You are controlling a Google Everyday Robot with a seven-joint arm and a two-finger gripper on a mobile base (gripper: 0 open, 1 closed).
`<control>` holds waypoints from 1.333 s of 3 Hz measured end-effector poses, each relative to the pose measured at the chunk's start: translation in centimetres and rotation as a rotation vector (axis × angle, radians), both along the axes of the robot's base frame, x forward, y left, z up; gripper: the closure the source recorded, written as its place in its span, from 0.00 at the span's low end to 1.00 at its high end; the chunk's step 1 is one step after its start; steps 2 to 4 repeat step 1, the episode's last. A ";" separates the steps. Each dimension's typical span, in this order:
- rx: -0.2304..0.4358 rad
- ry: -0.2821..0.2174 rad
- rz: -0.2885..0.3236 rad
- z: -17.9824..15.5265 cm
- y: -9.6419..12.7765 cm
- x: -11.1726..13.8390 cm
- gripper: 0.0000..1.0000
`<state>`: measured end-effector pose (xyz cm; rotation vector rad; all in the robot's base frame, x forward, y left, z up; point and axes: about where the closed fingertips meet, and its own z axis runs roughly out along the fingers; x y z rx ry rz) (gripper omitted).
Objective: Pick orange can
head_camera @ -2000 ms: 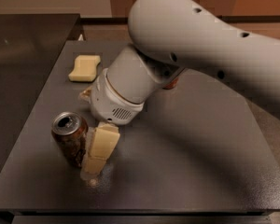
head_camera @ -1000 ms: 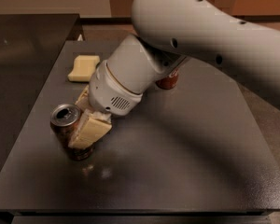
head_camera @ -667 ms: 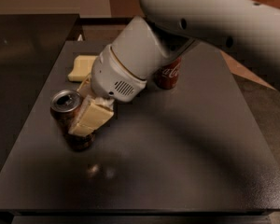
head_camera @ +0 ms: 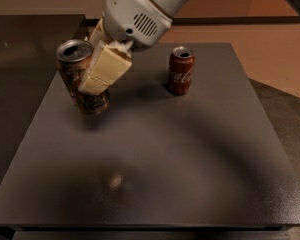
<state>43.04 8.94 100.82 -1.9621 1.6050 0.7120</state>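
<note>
The orange can (head_camera: 80, 79), dark brownish-orange with a mottled pattern and a silver top, hangs tilted in the air above the dark table (head_camera: 155, 159) at the left. My gripper (head_camera: 92, 71) is shut on it, with one cream finger (head_camera: 106, 69) lying across its near side; the other finger is hidden behind the can. The white arm reaches down from the top of the view.
A red Coca-Cola can (head_camera: 181, 70) stands upright on the table to the right of my gripper, apart from it. A second dark surface (head_camera: 20, 49) lies to the left, and tan floor shows at the far right.
My gripper closed on the orange can and lifted it off the table. The tan sponge-like object seen at the back left before is no longer visible behind the arm.
</note>
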 end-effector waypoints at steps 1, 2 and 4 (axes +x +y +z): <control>0.000 -0.005 0.005 0.4 -0.1 -0.1 1.00; 0.000 -0.005 0.005 0.4 -0.1 -0.1 1.00; 0.000 -0.005 0.005 0.4 -0.1 -0.1 1.00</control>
